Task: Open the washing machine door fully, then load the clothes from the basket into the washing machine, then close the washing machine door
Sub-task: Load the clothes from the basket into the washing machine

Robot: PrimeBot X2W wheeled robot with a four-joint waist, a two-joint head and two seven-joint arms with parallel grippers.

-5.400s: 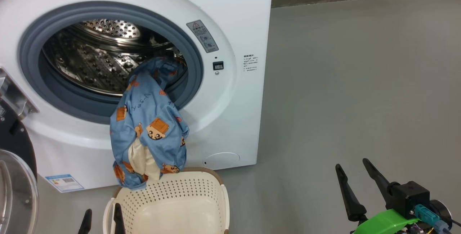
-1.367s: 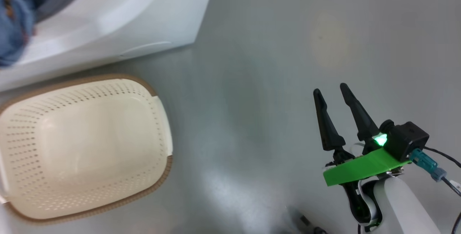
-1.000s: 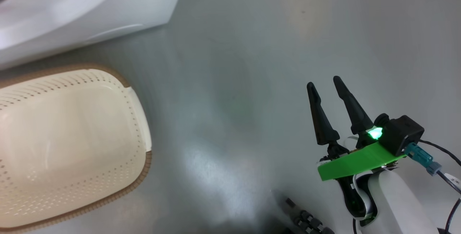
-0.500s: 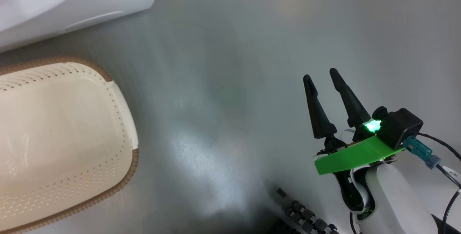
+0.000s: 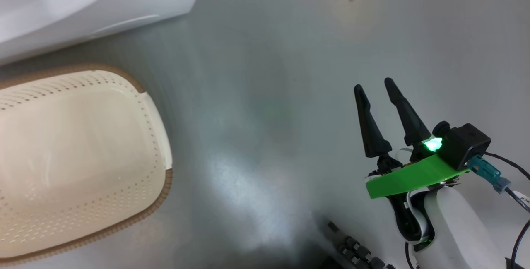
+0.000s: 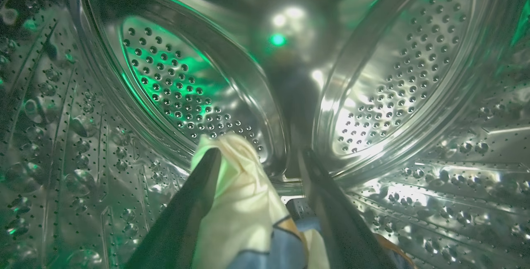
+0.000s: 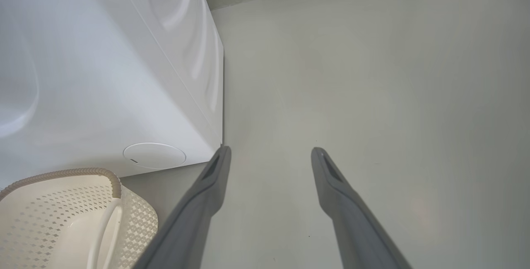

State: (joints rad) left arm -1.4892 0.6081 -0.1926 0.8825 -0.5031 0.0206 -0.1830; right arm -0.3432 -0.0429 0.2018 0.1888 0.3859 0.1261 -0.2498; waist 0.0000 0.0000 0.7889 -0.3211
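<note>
The left gripper (image 6: 257, 153) is shown inside the drum (image 6: 174, 82) of the washing machine (image 5: 83, 8), fingers (image 6: 186, 211) apart; the clothes (image 6: 244, 207) lie between them, draped lengthwise against one finger. The right gripper (image 5: 373, 83), fingers apart, is held over the floor (image 5: 269, 54), well apart from the basket (image 5: 163, 178)

clothes (image 6: 244, 202) cream and light blue fabric, bunched low inside the perforated steel drum (image 6: 414, 74), washing machine (image 5: 83, 8) glossy white front, lower corner on grey floor (image 5: 290, 54), basket (image 5: 136, 186) cream perforated plastic, brown rim, upright just beside machine front
</note>
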